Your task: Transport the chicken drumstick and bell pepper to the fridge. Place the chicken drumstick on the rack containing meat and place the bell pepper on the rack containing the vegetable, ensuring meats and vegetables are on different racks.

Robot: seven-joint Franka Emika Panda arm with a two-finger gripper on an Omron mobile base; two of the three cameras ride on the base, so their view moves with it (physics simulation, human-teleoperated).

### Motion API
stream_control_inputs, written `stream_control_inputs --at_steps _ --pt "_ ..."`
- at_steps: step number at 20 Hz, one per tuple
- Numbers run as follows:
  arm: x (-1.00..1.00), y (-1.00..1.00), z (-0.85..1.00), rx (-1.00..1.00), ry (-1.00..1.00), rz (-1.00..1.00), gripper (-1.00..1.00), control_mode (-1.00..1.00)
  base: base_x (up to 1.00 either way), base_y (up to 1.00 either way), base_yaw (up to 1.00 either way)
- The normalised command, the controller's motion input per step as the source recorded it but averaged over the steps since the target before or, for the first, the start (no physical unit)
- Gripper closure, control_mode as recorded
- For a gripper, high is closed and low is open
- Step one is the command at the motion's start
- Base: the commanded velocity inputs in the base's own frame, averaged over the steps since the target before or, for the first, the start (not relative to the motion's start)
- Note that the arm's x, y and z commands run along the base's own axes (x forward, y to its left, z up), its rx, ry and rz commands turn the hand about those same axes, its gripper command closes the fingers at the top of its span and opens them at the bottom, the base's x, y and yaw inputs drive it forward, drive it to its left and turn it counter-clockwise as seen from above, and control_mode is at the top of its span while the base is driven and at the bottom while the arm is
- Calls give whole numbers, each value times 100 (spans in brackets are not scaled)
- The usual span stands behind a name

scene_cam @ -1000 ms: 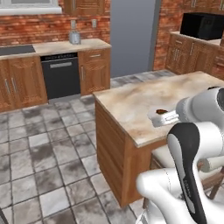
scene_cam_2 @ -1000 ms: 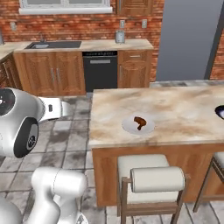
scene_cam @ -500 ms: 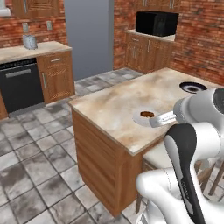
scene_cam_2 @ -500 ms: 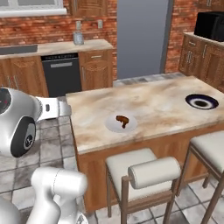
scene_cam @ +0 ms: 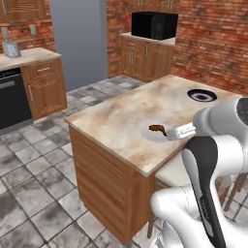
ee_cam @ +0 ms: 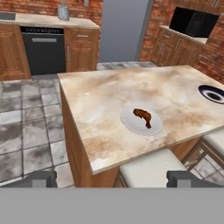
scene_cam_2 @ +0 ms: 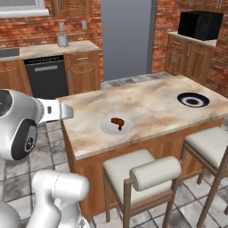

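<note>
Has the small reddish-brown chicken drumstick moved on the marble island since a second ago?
No. The small reddish-brown chicken drumstick sits on the same round white plate, same place on the marble island; only the cameras shifted.

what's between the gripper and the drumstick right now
Nothing visible. The open gripper looks across bare island counter at the chicken drumstick, which lies uncovered on a white plate.

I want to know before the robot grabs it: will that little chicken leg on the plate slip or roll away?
The chicken drumstick looks glossy, so it may slip. One end is fat and round and the other thin, so a push would probably swing it around, not roll it far. It lies flat on a shallow plate and probably stays stiff when lifted.
</note>
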Motion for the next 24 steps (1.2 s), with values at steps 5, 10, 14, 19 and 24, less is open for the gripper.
stream_control_inputs --at_steps 5,10,14,19,24 --pt "0 0 0 0 0 0 -100 100 21 -42 -42" --pt "0 0 0 0 0 0 -100 100 19 -46 -18" --pt "0 0 0 0 0 0 -100 100 11 -52 -29" --pt "7 -9 -1 1 2 -4 -100 -100 16 -37 -23" --pt "33 -65 -22 3 16 -9 -100 -100 0 0 0"
